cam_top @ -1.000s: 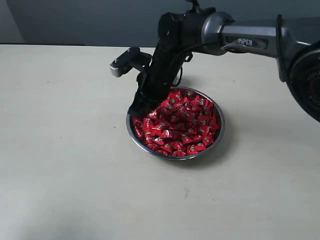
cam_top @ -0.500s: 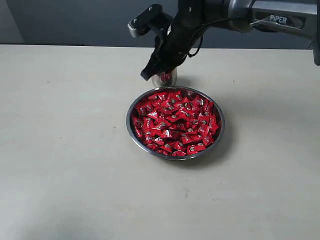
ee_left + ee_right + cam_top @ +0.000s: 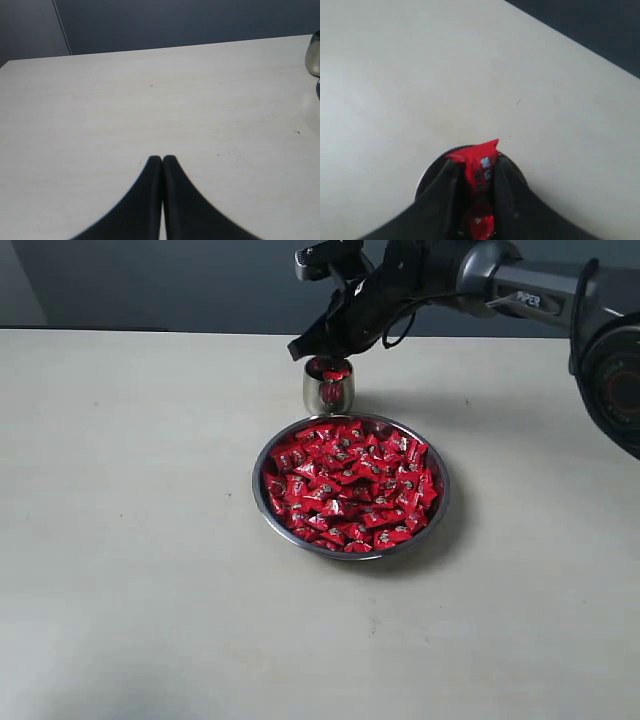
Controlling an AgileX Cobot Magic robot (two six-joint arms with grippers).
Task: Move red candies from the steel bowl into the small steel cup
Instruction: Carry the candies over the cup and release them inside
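The steel bowl (image 3: 257,492) sits mid-table, heaped with red candies (image 3: 350,485). Just behind it stands the small steel cup (image 3: 328,392), with red candy showing at its mouth. My right gripper (image 3: 318,353) hangs directly over the cup, shut on one red candy (image 3: 478,161) pinched between its black fingers (image 3: 451,180). Through the gap below I see another candy (image 3: 479,225) inside the cup, whose rim (image 3: 422,183) shows beside the fingers. My left gripper (image 3: 162,160) is shut and holds nothing, well above bare table; the cup (image 3: 314,54) is at that view's edge.
The pale tabletop (image 3: 130,540) stretches wide around the bowl. A dark wall (image 3: 150,280) runs behind the table's far edge. The right arm (image 3: 520,295) reaches in from the upper right. The left arm is out of the exterior view.
My right gripper rose from the bowl's left side with a candy and travelled back to a spot over the cup. The left gripper shows only now.
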